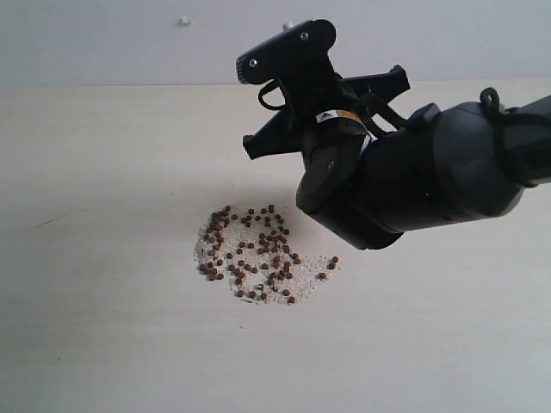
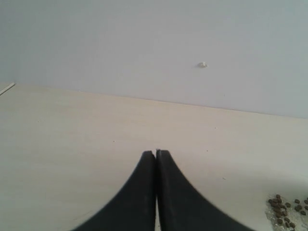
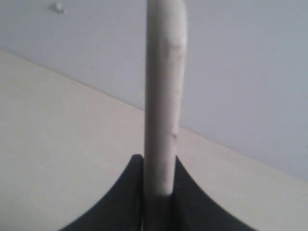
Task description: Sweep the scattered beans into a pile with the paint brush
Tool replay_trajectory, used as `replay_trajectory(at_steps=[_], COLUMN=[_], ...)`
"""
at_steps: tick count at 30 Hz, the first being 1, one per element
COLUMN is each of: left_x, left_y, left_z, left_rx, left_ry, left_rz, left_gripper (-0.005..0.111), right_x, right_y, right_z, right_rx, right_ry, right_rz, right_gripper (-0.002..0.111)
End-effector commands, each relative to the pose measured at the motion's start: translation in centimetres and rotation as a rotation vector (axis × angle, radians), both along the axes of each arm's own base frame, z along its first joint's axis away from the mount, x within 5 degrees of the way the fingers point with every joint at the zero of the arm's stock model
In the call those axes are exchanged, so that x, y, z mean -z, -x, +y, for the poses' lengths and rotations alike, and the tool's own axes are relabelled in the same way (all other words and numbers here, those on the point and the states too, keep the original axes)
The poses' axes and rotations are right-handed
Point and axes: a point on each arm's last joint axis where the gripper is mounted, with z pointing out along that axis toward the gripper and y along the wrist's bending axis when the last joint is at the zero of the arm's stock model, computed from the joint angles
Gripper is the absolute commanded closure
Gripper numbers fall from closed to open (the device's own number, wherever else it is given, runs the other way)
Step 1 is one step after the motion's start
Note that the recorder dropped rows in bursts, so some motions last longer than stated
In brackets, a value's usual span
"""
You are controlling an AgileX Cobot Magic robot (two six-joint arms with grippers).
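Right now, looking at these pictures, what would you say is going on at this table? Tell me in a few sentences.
The right gripper is shut on the pale wooden handle of a paint brush; the bristles are out of sight. That arm hangs above the table, just beside the beans. The beans lie in a loose patch mixed with whitish grains, with a few strays at its edge. The left gripper is shut on nothing, off to one side.

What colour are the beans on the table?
The beans are reddish-brown, among whitish grains; exterior view shows them best.
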Motion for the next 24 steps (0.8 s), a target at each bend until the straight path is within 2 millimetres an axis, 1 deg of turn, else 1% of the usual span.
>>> replay_trajectory(at_steps=[1, 3, 5, 10, 16, 18, 24], left_x=[0.1, 0.1, 0.1, 0.1, 0.1, 0.1, 0.1], left_y=[0.1, 0.1, 0.1, 0.1, 0.1, 0.1, 0.1], left_z=[0.0, 0.0, 0.0, 0.0, 0.0, 0.0, 0.0], left_rx=[-0.004, -0.004, -0.004, -0.004, -0.004, -0.004, -0.004], left_ry=[0.003, 0.003, 0.003, 0.003, 0.003, 0.003, 0.003], left_rz=[-0.005, -0.005, -0.005, -0.005, -0.005, -0.005, -0.005], left_gripper=[0.107, 0.107, 0.107, 0.107, 0.107, 0.107, 0.107], right_x=[1.9, 2.4, 2.5, 3.1, 4.4, 5.0, 6.6], right_y=[0.3, 0.8, 1.4, 3.4, 5.1, 5.4, 5.2], right_z=[-0.9, -1.3, -1.1, 0.5, 2.4, 2.8, 3.7], right_rx=[0.112, 0.164, 0.183, 0.154, 0.137, 0.133, 0.139], right_ry=[0.087, 0.105, 0.123, 0.117, 0.028, 0.019, -0.082], right_rz=[0.117, 0.18, 0.206, 0.25, 0.253, 0.255, 0.277], right_gripper=[0.108, 0.108, 0.108, 0.108, 0.108, 0.108, 0.108])
